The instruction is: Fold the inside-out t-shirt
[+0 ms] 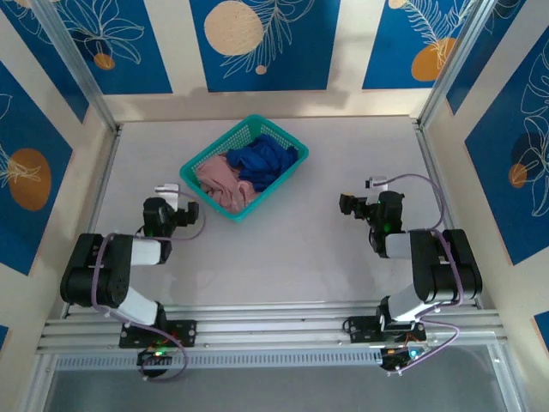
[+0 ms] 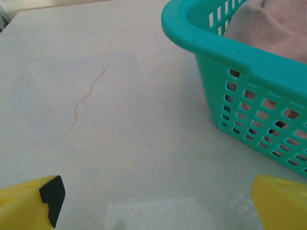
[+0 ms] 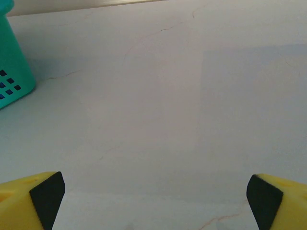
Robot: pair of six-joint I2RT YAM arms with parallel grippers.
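Top external showed me the shirt (image 1: 268,160) bunched in the far end of the basket (image 2: 249,93), touching a pink garment (image 1: 221,180). I read the left hand (image 2: 153,203) as wide and empty, just beside the basket. The right hand (image 3: 153,199) was wide, empty, over the surface (image 3: 158,96), well apart.

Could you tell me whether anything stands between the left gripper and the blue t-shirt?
Yes: the wall of the teal basket and the pink garment inside it lie between the left gripper and the blue t-shirt.
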